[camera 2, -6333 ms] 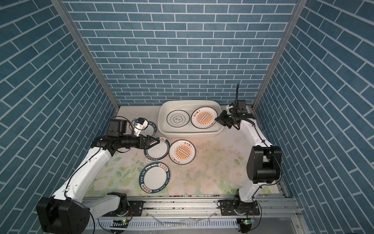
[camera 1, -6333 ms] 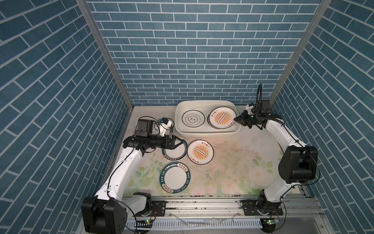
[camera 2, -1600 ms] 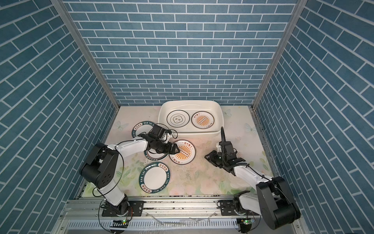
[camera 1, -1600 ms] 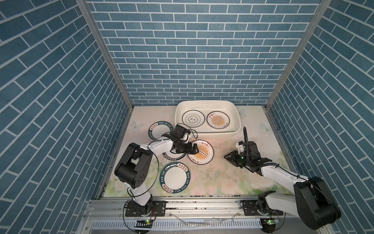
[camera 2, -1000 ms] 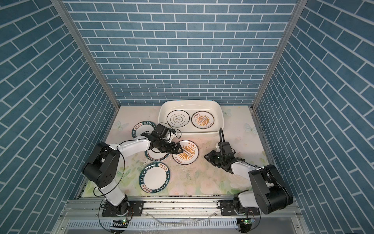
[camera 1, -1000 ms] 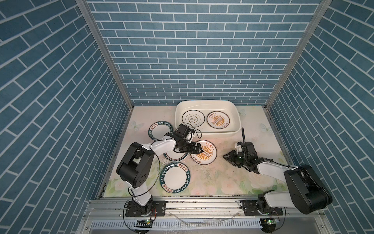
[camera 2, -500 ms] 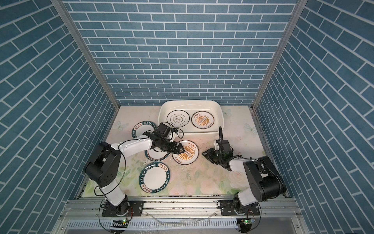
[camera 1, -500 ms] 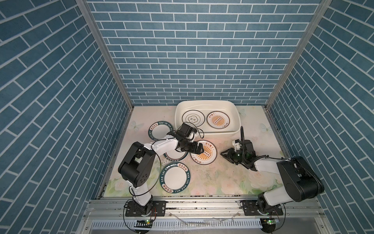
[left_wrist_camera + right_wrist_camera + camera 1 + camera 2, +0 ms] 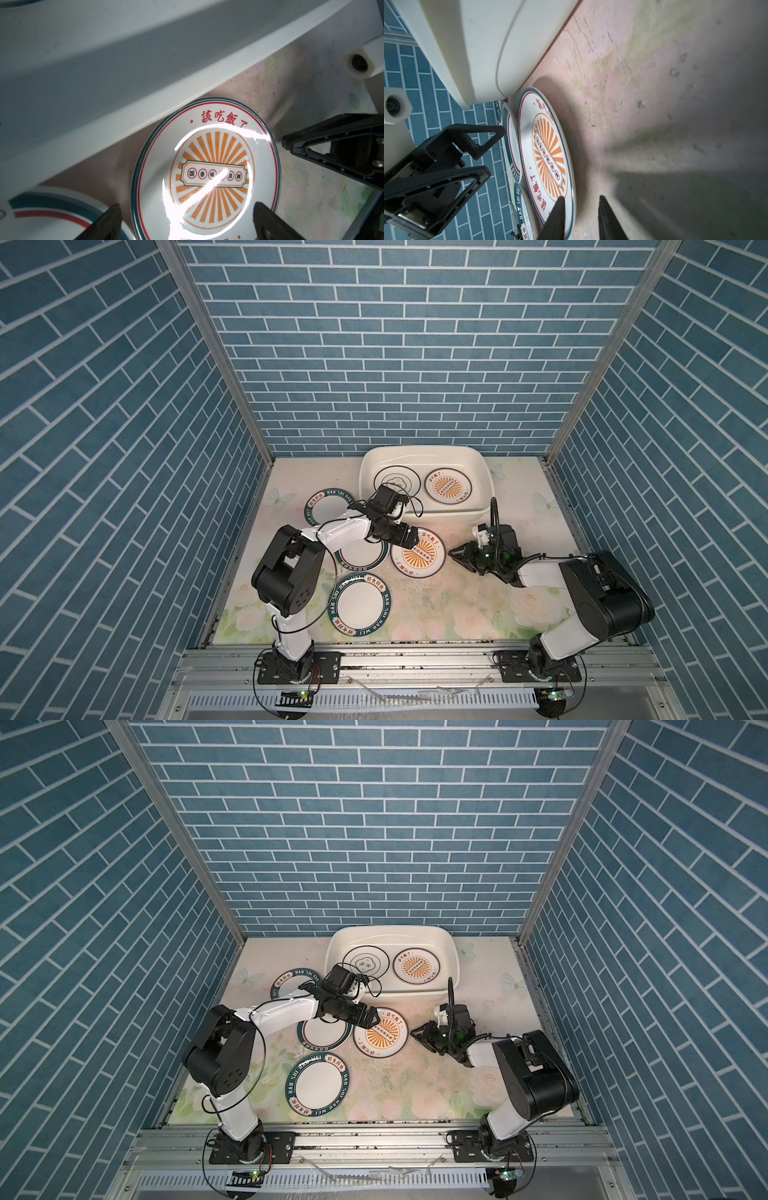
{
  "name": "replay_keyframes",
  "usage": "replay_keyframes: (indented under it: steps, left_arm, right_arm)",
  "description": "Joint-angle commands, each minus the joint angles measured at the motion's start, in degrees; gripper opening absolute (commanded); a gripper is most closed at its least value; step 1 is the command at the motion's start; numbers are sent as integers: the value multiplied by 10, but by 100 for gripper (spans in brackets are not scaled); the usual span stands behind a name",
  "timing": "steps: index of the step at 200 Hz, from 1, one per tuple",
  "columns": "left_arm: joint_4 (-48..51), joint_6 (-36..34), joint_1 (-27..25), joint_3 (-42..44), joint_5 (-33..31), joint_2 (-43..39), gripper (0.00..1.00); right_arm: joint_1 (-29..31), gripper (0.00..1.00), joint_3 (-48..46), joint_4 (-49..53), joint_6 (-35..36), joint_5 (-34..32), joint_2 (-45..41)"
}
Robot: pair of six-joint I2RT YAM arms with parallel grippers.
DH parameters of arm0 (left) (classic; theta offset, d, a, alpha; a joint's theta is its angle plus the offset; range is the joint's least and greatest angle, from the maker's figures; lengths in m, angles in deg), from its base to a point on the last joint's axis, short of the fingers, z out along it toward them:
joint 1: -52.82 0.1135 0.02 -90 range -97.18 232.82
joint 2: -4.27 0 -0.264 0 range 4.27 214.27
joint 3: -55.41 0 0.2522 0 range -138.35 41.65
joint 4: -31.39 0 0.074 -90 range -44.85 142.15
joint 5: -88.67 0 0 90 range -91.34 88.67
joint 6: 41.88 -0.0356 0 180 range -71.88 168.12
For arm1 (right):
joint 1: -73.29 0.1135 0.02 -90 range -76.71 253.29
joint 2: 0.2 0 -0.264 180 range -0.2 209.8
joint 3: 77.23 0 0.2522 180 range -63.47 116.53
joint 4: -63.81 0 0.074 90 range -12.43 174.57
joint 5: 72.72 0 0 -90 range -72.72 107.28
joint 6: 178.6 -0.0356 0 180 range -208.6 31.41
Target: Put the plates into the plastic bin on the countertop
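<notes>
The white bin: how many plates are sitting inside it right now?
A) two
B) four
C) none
A: the plastic bin holds just two plates lying side by side, the black-ringed plate and an orange sunburst plate.

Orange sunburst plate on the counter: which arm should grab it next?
Probably the right. The right gripper sits low beside the orange sunburst plate, open jaws aimed at its rim. The left gripper hangs open over the plate's flat face.
</notes>
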Motion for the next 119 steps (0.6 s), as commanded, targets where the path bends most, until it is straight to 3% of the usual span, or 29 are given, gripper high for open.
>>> replay_keyframes:
  steps: [1, 119]
  left_arm:
    - [9, -7, -5, 4, -4, 4, 100]
    - [7, 5, -4, 5, 11, 20, 100]
  right_arm:
    - [6, 28, 7, -25, -19, 12, 12]
    - [24, 27, 32, -32, -21, 19, 46]
